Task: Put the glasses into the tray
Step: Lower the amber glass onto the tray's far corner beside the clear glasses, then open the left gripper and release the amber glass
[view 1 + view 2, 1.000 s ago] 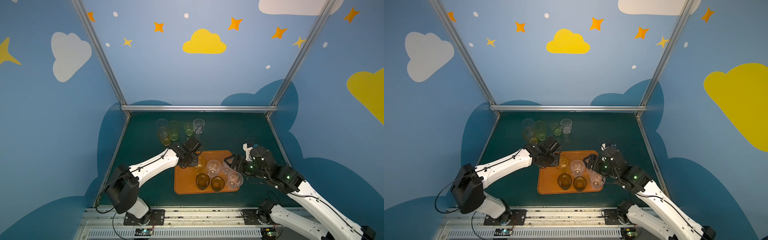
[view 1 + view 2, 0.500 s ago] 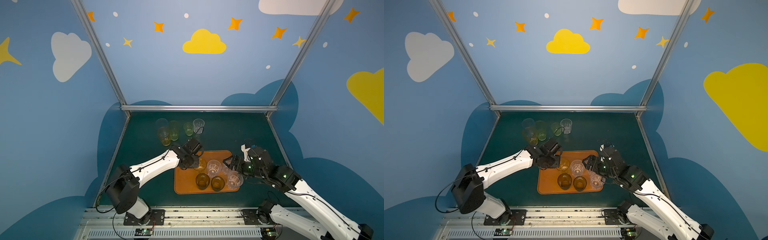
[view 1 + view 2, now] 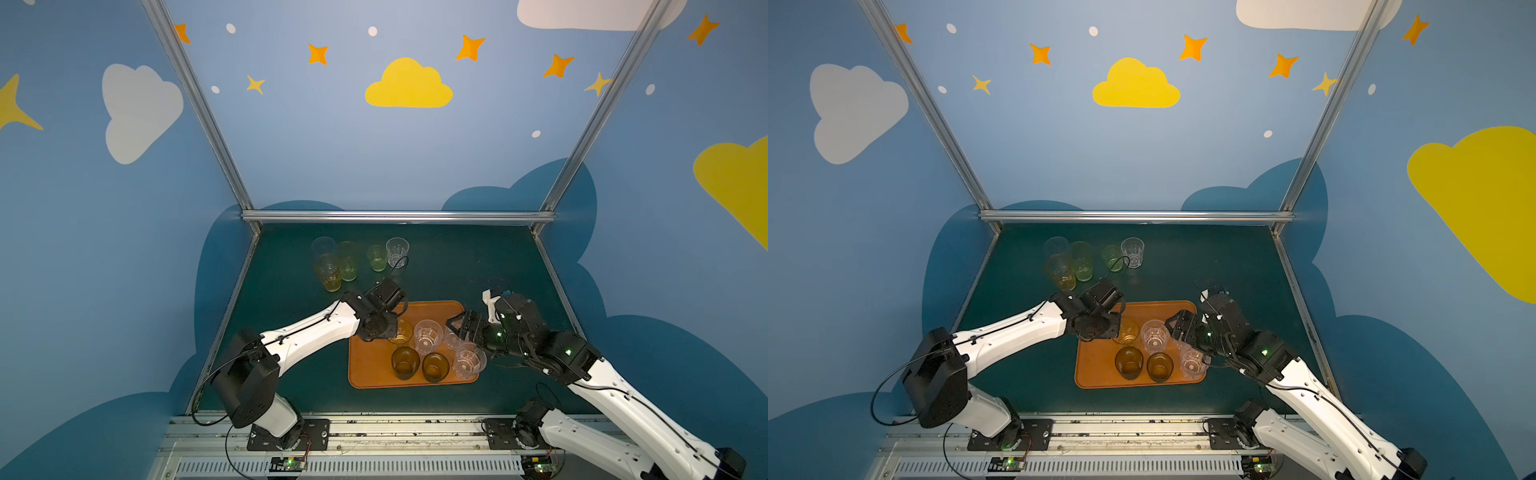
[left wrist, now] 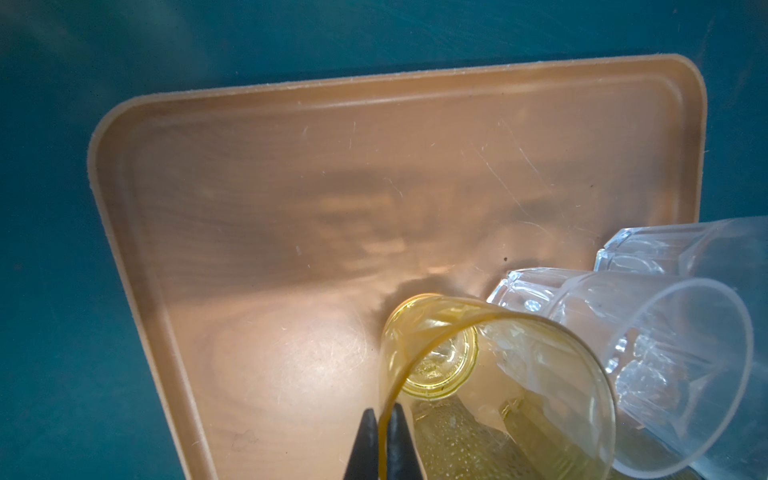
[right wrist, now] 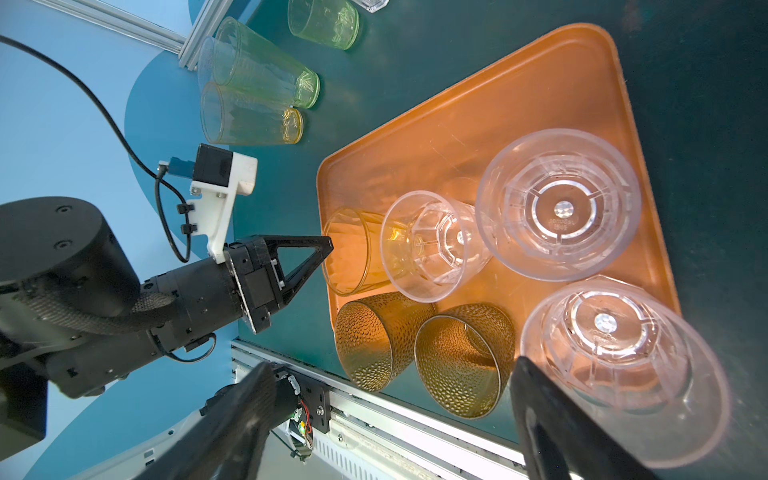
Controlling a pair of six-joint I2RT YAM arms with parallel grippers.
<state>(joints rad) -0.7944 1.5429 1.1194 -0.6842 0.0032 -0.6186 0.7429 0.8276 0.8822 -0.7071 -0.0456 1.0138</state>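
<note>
Green mat (image 3: 457,266), blue cloud walls (image 3: 291,145). Five glasses (image 3: 348,259) sit back left. My left gripper (image 4: 380,432) pinches the yellow glass (image 4: 436,365) rim over the tray (image 3: 370,365). My right gripper (image 3: 457,330) is wide open, holding nothing, beside the clear glasses (image 3: 428,336).

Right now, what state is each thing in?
Orange-brown rectangular tray: holds six glasses.
Yellow transparent tumbler: upright in tray.
Left gripper: shut on its rim.
Right gripper: open, above tray.
Three clear faceted tumblers: upright in tray.
Two dark amber tumblers: upright in tray.
Five far tumblers: upright, outside tray.
</note>
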